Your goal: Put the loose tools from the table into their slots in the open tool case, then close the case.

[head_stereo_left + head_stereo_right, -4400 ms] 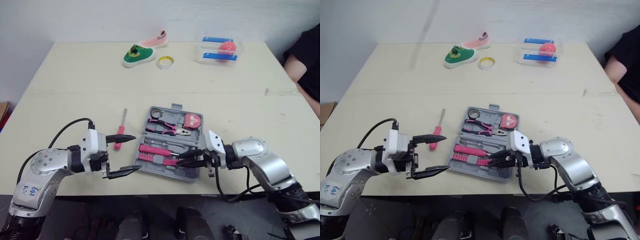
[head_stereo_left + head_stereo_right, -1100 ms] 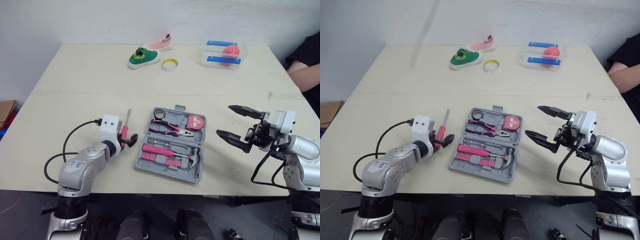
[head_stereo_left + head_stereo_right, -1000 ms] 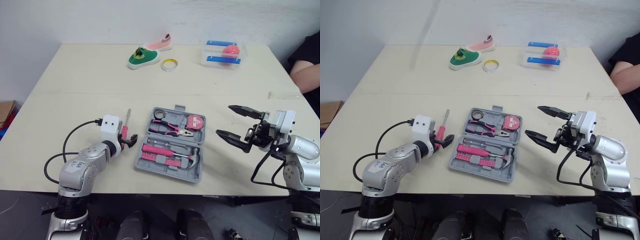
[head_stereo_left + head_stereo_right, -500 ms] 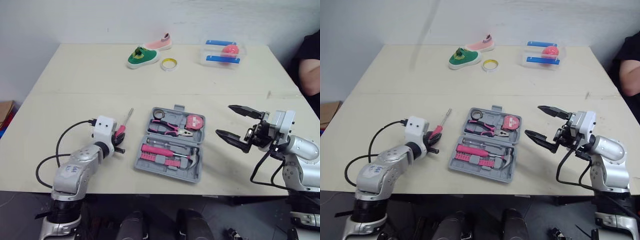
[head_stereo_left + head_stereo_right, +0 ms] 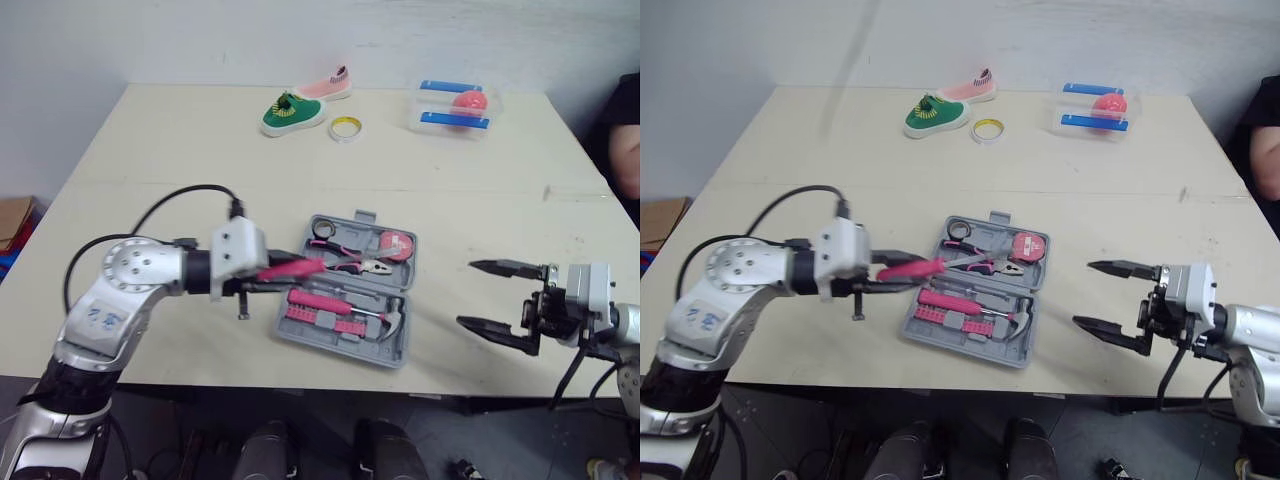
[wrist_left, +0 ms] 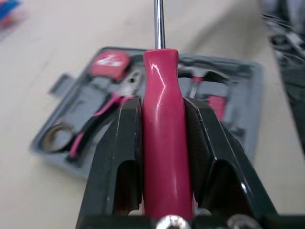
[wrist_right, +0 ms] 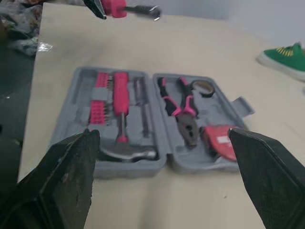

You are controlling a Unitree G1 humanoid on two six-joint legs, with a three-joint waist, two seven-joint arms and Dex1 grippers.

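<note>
My left gripper [image 5: 266, 273] is shut on the pink handle of a screwdriver [image 5: 294, 268], held level above the table. Its metal shaft points right over the left part of the open grey tool case [image 5: 392, 343]. In the left wrist view both black fingers [image 6: 122, 143] clamp the handle [image 6: 163, 138], with the case [image 6: 248, 95] beyond. The case holds pliers [image 5: 352, 262], a tape measure [image 5: 396, 245], a hammer and pink bits. To the right of the case my right gripper [image 5: 467, 293] hangs open and holds nothing. The right wrist view looks at the case [image 7: 71, 133] between its fingers [image 7: 62, 186].
At the table's far edge lie a green shoe [image 5: 292, 112], a pink shoe [image 5: 335, 82], a roll of tape [image 5: 347, 127] and a clear box with a pink ball [image 5: 455, 105]. A person's arm [image 5: 627, 150] is at the right edge.
My left gripper has lifted the screwdriver off the table and swung it right, over the case's left side. My right arm has risen and moved aside to the right, its gripper now open.
</note>
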